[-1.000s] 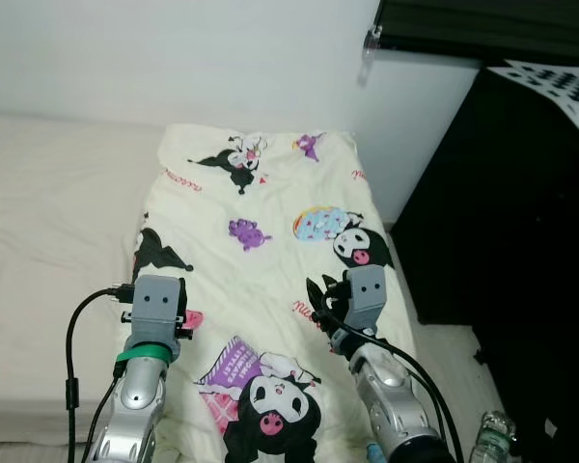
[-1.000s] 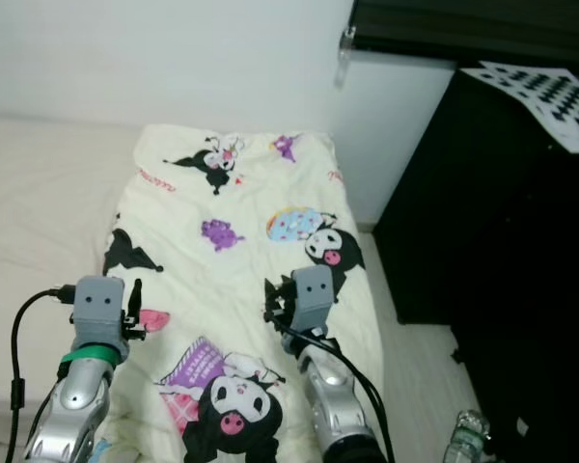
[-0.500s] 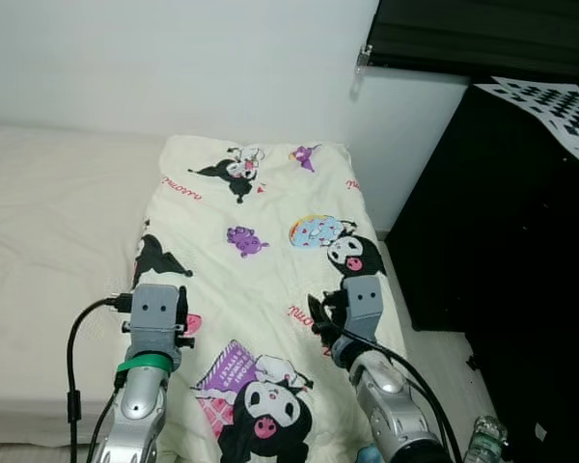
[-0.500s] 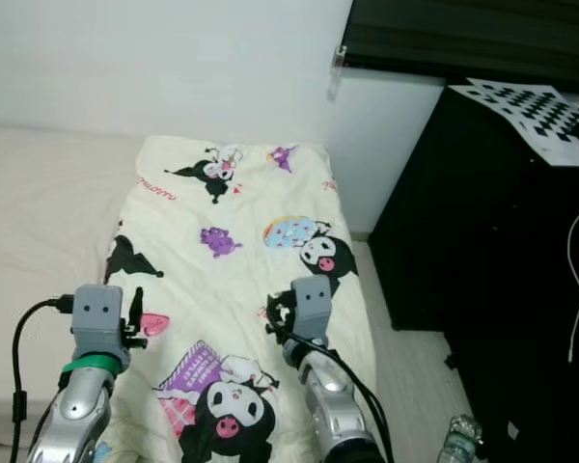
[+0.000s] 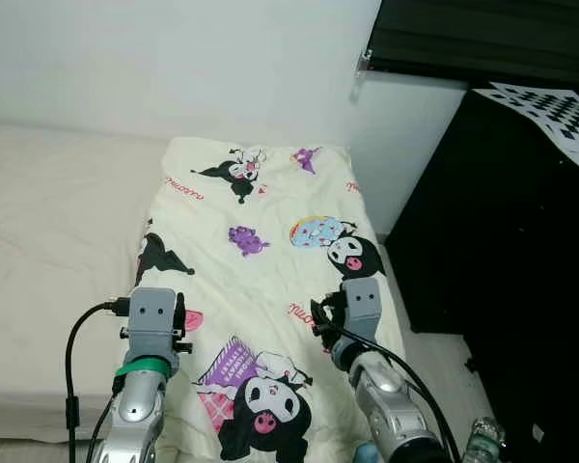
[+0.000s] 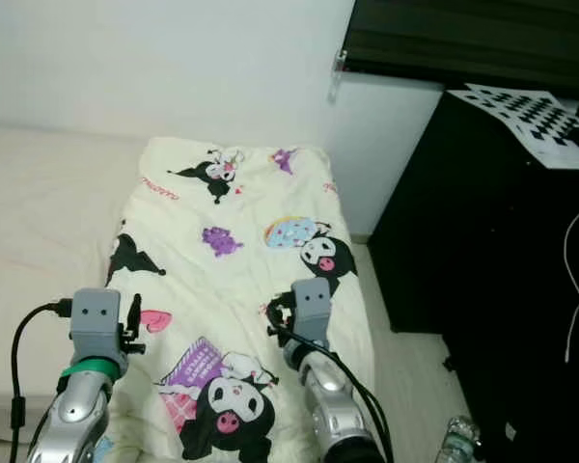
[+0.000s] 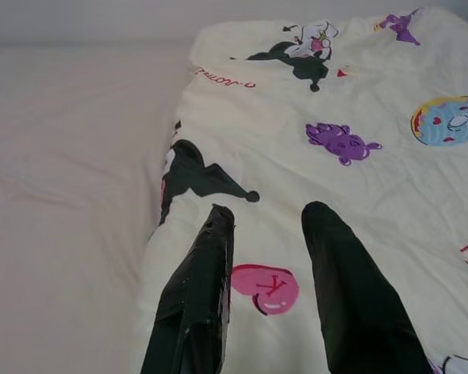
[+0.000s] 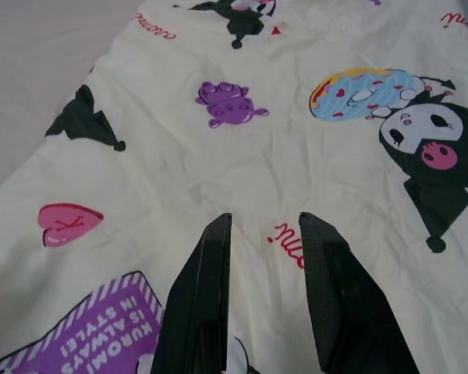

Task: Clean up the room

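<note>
A cream blanket (image 5: 261, 241) printed with black and purple cartoon figures lies spread flat along the right side of the bed. My left gripper (image 7: 269, 214) hovers open over the blanket's left edge, above a pink heart print (image 7: 267, 287), with nothing between its fingers. Over the blanket's right part, near a red script print (image 8: 287, 235), my right gripper (image 8: 264, 222) is also open and holds nothing. In the eye views both arms reach forward, the left gripper (image 5: 179, 309) and the right gripper (image 5: 324, 313) low over the near half of the blanket.
The bare beige mattress (image 5: 48, 212) stretches to the left of the blanket. A tall black cabinet (image 5: 521, 222) stands close on the right, with a checkerboard sheet (image 5: 552, 106) on top. A strip of pale floor (image 5: 434, 352) runs between them, and a plastic bottle (image 5: 482, 439) stands at its near end.
The whole picture has shifted slightly, so the camera moved. Both grippers stay open over the blanket in the same pose.
</note>
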